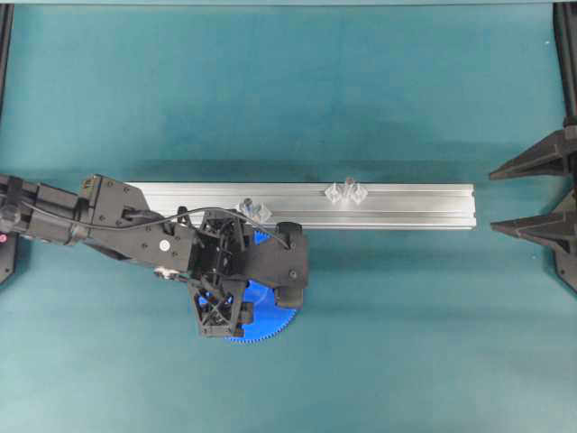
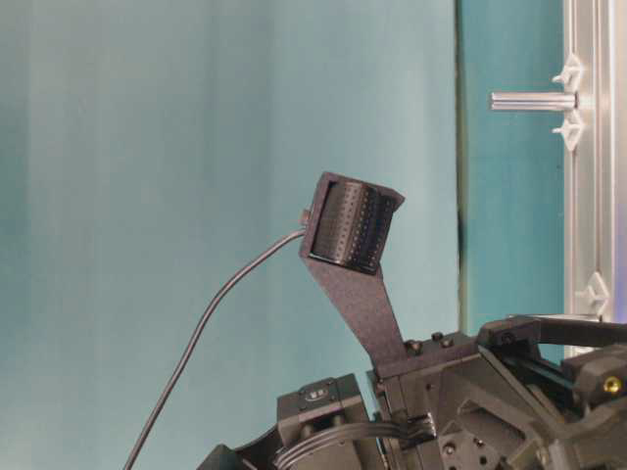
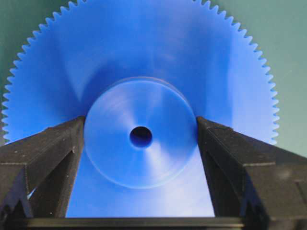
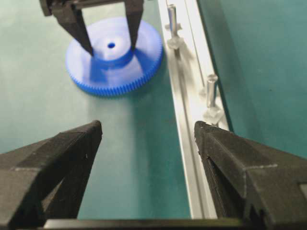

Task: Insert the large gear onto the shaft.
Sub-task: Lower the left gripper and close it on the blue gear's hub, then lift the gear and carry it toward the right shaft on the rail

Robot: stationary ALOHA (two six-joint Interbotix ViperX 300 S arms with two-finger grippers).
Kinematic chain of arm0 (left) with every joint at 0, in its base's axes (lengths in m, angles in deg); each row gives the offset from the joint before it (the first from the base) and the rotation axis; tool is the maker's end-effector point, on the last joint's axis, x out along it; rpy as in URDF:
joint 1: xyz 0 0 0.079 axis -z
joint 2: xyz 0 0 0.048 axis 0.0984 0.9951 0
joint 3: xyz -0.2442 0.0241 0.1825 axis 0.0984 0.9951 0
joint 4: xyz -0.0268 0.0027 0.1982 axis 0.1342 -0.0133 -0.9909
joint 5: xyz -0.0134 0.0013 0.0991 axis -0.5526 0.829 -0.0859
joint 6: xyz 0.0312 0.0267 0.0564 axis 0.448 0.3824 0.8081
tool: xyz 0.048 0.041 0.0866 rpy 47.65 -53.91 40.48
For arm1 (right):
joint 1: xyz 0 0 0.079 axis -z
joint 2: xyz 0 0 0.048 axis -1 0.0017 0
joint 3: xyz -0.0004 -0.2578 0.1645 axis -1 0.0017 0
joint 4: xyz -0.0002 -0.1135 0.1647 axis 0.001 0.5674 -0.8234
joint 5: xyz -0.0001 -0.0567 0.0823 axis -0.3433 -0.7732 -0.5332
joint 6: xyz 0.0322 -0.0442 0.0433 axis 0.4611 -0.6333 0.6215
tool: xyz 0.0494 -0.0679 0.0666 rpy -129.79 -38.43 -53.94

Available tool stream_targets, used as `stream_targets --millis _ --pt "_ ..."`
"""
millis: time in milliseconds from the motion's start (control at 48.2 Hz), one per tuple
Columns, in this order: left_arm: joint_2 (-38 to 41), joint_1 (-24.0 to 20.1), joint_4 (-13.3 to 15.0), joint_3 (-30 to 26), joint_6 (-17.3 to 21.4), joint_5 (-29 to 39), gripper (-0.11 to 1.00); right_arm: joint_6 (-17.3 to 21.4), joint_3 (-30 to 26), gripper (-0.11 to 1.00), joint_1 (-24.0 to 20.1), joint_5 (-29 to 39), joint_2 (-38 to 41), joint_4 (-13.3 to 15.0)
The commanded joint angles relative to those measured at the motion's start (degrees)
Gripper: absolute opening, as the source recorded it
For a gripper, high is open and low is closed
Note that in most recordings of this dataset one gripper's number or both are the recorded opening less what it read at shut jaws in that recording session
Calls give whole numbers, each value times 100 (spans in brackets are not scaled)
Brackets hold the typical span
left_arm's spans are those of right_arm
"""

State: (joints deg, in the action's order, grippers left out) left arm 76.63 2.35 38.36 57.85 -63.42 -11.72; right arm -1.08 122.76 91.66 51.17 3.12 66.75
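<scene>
The large gear (image 1: 269, 311) (image 3: 144, 57) (image 4: 115, 72), a bright-blue toothed disc, lies flat on the teal table just in front of the rail. My left gripper (image 3: 140, 120) (image 4: 111, 48) reaches down over it, one finger against each side of the raised hub (image 3: 124, 143). Two thin silvery shafts stand on clear mounts on the rail, one (image 1: 245, 207) (image 4: 171, 19) right beside the gear, the other (image 1: 348, 187) (image 4: 211, 91) (image 2: 534, 100) further right. My right gripper (image 1: 494, 198) (image 4: 147, 127) stands open at the right, holding nothing.
The long aluminium rail (image 1: 406, 207) (image 4: 184, 158) runs across the middle of the table. The left arm's body (image 1: 135, 230) covers most of the gear from above. Black frame posts (image 1: 566, 54) stand at the table's side edges.
</scene>
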Motion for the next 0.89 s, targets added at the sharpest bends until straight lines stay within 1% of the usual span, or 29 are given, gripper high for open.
stream_targets --millis 0,519,872 --pt "-53 -18 -26 -9 0 -9 79 53 -53 85 -9 -53 44 -9" --pt "-202 -18 -26 -114 0 -9 79 53 -35 85 -9 -149 35 -9" --pt "-360 -18 -26 -325 18 211 79 53 18 85 -9 -299 35 -9"
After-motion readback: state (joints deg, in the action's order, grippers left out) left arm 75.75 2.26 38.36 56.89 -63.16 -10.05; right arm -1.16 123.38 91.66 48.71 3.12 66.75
